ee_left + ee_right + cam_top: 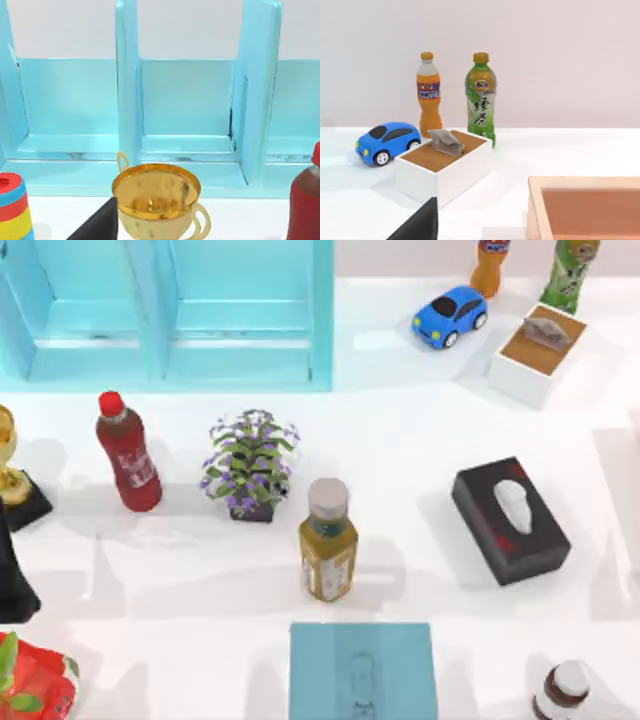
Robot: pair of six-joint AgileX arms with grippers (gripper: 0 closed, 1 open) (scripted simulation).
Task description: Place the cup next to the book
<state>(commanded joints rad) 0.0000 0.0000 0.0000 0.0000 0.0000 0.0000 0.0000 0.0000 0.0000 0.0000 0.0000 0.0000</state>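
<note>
The light teal book (362, 670) lies flat at the table's front edge, near the middle, with a faint line drawing on its cover. The cup is the gold trophy at the left edge. My left arm (12, 575) is a dark shape at the table's left edge, beside the gold trophy (12, 475). A black part of my left gripper (97, 225) sits in front of the trophy bowl (156, 200) in the left wrist view. A black part of my right gripper (417, 225) shows near a white box (445, 167).
Just behind the book stands a yellow tea bottle (328, 540). A black tissue box (510, 520) lies to its right, a potted plant (250, 465) and red bottle (128, 455) to its left. A blue cabinet (170, 310) fills the back left. A capped dark bottle (560, 695) stands front right.
</note>
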